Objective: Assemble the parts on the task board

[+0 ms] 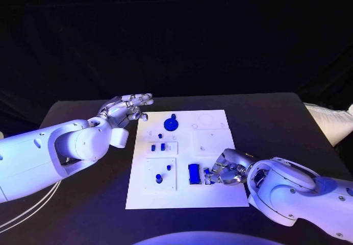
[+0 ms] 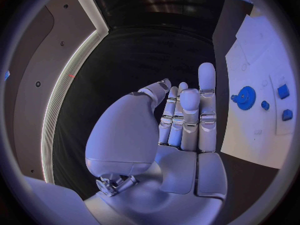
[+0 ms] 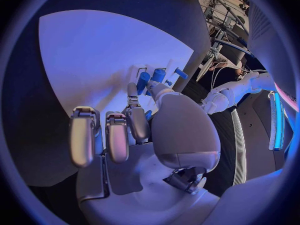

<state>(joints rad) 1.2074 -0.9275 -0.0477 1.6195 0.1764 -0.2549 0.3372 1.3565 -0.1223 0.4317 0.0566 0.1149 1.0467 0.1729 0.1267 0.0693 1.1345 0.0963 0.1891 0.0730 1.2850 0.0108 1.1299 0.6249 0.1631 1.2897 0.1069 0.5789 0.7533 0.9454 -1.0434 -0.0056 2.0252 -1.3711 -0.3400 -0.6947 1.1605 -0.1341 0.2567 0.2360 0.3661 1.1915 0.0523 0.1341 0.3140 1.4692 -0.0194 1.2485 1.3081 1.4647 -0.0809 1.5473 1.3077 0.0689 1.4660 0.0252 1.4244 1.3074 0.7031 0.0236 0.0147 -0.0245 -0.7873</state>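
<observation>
The white task board lies in the middle of the black table. A blue gear sits near its far edge. Small blue pieces stand in a recessed panel, and a blue peg stands in the panel nearer me. A long blue block lies at the board's near middle. My right hand is at the block's right side, thumb and one finger at a small blue piece there, other fingers curled. My left hand hovers beside the board's far left corner, fingers extended, holding nothing.
White printed outlines mark the board's far right part. Bare black table lies on both sides of the board. A white object sits beyond the table's right edge.
</observation>
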